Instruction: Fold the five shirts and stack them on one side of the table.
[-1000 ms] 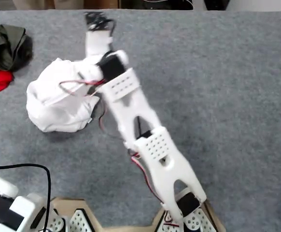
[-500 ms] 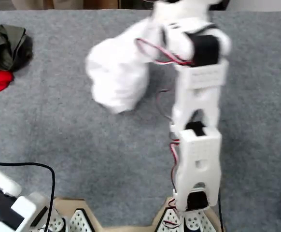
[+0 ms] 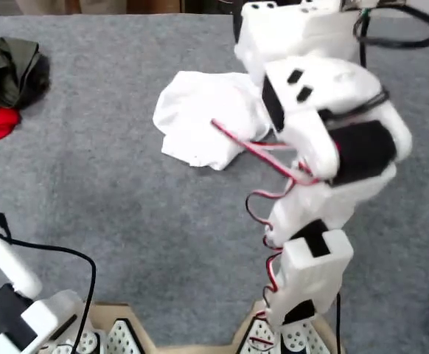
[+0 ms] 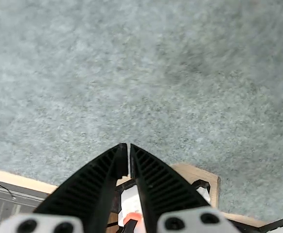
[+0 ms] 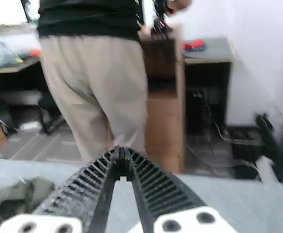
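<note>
**A:** What lies under the wrist?

**B:** Mostly the worktop [image 4: 156, 73]. It has a grey, felt-like covering, mottled lighter and darker.

**A:** And the gripper [image 4: 129, 151]?

**B:** Its two black fingers [image 4: 95, 182] are ribbed on their inner faces. They run together to a point with the tips meeting and nothing pinched between them. The white housing behind them carries dark screw holes.

**A:** Anything beyond the grey?

**B:** A tan wooden board [image 4: 200, 174] borders the covering, and the fingers partly hide it. Between the finger bases sits a small white part [image 4: 130, 206] with an orange-red spot. What it is, I cannot tell.
</note>
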Action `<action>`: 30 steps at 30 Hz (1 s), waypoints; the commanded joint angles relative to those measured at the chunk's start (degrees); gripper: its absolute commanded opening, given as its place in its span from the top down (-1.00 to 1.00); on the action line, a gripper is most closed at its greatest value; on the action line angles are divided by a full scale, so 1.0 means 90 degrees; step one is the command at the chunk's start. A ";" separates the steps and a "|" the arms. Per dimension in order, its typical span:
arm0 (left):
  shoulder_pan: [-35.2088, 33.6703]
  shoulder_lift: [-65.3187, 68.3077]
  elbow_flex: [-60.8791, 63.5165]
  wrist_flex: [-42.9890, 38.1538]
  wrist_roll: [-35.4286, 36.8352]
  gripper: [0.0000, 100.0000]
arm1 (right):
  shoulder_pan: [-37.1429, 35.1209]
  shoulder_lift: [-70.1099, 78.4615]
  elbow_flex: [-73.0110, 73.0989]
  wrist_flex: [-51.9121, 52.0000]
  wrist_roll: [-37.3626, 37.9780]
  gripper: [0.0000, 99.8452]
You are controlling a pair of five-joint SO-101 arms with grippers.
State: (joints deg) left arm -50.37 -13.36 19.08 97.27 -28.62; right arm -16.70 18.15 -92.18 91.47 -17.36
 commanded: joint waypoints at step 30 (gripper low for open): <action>0.8264 0.2877 -0.2452 -0.3419 0.2168 0.88 | 0.4137 0.5504 0.1089 -0.1612 0.2442 0.98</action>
State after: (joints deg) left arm 23.56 7.47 5.54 67.74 -10.77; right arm 19.87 68.09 -79.52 78.20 5.23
